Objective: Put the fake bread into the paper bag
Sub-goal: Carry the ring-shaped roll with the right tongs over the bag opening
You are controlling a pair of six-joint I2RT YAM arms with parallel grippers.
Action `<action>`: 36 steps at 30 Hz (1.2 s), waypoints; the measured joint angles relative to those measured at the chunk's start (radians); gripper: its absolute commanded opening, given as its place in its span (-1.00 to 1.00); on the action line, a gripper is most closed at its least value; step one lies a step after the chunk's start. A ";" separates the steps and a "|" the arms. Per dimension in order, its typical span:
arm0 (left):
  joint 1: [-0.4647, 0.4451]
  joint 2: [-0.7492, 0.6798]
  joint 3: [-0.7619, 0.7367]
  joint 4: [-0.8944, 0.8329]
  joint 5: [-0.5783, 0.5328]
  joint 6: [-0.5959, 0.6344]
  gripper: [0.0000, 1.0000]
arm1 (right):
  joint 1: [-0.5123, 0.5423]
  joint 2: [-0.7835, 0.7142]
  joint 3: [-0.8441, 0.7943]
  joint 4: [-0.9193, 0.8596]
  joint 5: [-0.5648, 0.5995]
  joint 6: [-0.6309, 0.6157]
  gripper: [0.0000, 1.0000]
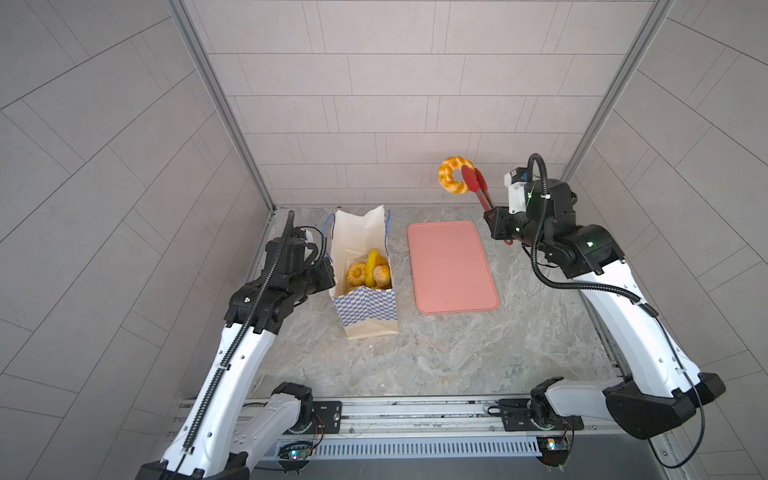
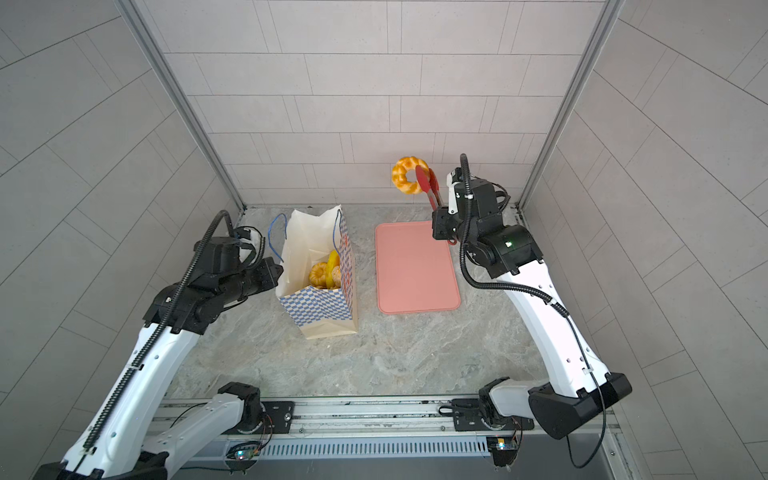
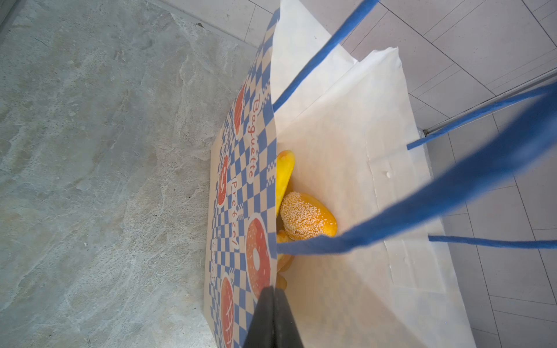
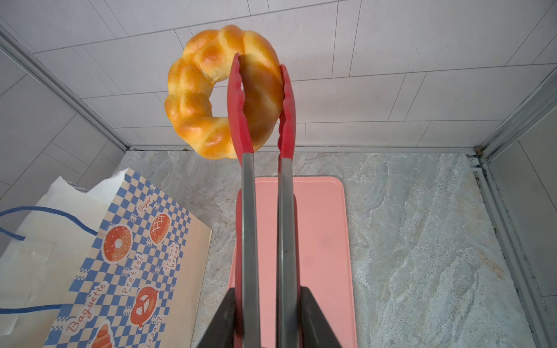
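Aloft: ring doughnut (image 1: 445, 174) pinched in my tongs (image 1: 482, 193).
My right gripper (image 4: 268, 316) squeezes them tight, high near the far right corner of the pink tray (image 1: 453, 266); the paper bag (image 1: 365, 309) gapes leftward and lower, rim clamped by my left gripper (image 3: 272, 316), other breads (image 1: 370, 272) already inside.

The paper bag (image 4: 90, 271) reads Baguette, Pretzel, Bagel, french bread — perhaps Croissant, cut off.
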 measured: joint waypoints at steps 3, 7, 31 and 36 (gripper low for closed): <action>0.000 0.000 0.000 0.000 0.000 0.000 -0.89 | 0.004 -0.014 0.023 -0.003 -0.010 0.002 -0.37; 0.000 0.000 0.000 0.000 0.000 0.000 -0.89 | 0.015 -0.029 0.043 -0.006 -0.030 0.008 -0.37; 0.000 -0.004 0.000 -0.002 0.000 -0.003 -0.89 | 0.346 -0.033 0.135 -0.021 0.029 -0.008 -0.36; 0.000 -0.005 0.000 -0.002 0.000 -0.003 -0.89 | 0.423 -0.006 0.169 -0.026 0.068 -0.029 -0.36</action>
